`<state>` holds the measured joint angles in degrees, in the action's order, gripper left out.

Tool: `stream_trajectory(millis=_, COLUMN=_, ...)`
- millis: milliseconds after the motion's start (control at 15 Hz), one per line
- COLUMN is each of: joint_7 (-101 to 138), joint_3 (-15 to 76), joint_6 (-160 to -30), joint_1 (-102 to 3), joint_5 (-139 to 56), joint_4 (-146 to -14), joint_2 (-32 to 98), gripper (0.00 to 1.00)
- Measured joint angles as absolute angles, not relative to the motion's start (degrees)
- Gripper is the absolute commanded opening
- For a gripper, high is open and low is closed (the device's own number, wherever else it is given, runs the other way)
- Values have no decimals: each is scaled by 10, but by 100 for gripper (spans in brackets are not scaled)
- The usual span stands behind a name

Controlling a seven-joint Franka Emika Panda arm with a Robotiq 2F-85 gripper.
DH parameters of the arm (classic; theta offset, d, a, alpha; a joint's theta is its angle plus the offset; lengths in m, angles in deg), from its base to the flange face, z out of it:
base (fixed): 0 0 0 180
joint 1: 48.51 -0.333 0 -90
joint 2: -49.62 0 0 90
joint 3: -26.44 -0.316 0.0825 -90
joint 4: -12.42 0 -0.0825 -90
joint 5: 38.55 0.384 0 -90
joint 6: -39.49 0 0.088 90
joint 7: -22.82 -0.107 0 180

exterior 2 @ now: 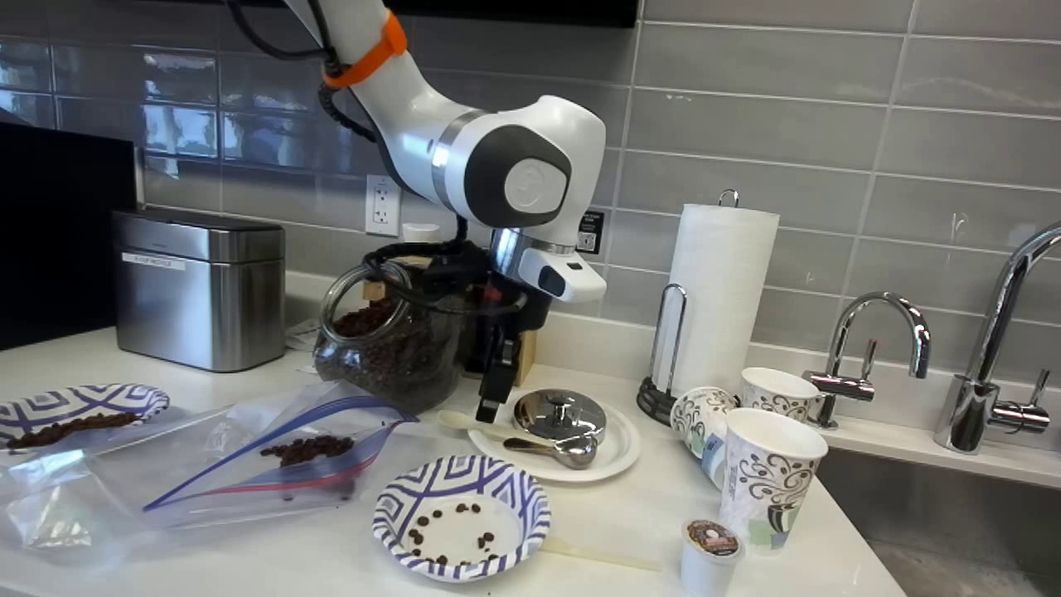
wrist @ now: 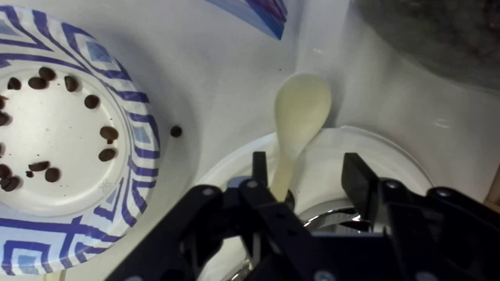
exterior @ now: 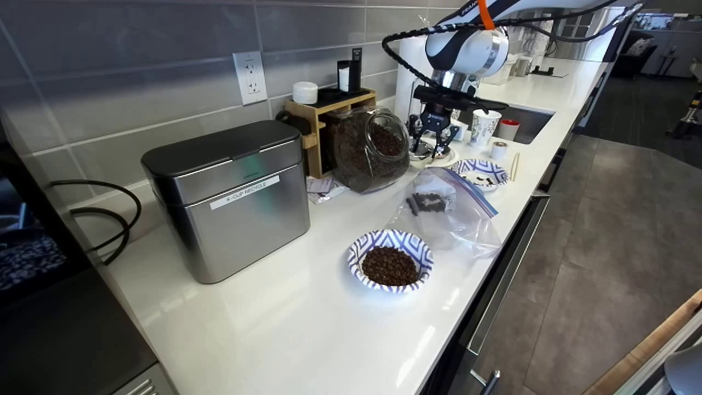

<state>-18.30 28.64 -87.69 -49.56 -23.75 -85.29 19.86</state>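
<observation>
- Hovering empty, fingers apart: one tool [wrist: 304, 162] above one white plate [exterior 2: 620, 449].
- One pale spoon [wrist: 295, 132] lying on it, overhanging the rim.
- Two patterned bowls [exterior: 357, 257] of coffee beans [exterior: 390, 266] on the tabletop [exterior: 307, 340].
- Wrist view: spoon handle's end hidden, one jar [wrist: 449, 39] cut off.

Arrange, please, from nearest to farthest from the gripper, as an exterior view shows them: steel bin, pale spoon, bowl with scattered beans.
Nearest to the gripper first:
1. Pale spoon: just below the gripper, partly on the plate.
2. Bowl with scattered beans: in the foreground, in front of the plate.
3. Steel bin: at picture left, toward the back.
</observation>
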Motion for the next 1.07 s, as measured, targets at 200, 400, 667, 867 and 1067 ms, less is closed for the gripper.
stream_trajectory(millis=200, joint_7=-183, joint_3=289, joint_6=-877, joint_1=-491, joint_5=-237, joint_4=-854, joint_2=205, gripper=100)
stream_trajectory(millis=400, joint_7=-184, joint_3=294, joint_6=-877, joint_1=-490, joint_5=-238, joint_4=-853, joint_2=205, gripper=100)
stream_trajectory(millis=667, joint_7=-184, joint_3=295, joint_6=-877, joint_1=-492, joint_5=-239, joint_4=-853, joint_2=199, gripper=99)
stream_trajectory(millis=867, joint_7=-184, joint_3=295, joint_6=-877, joint_1=-494, joint_5=-241, joint_4=-853, joint_2=192, gripper=100)
stream_trajectory(millis=1067, joint_7=-185, joint_3=296, joint_6=-894, joint_1=-496, joint_5=-242, joint_4=-852, joint_2=184, gripper=100)
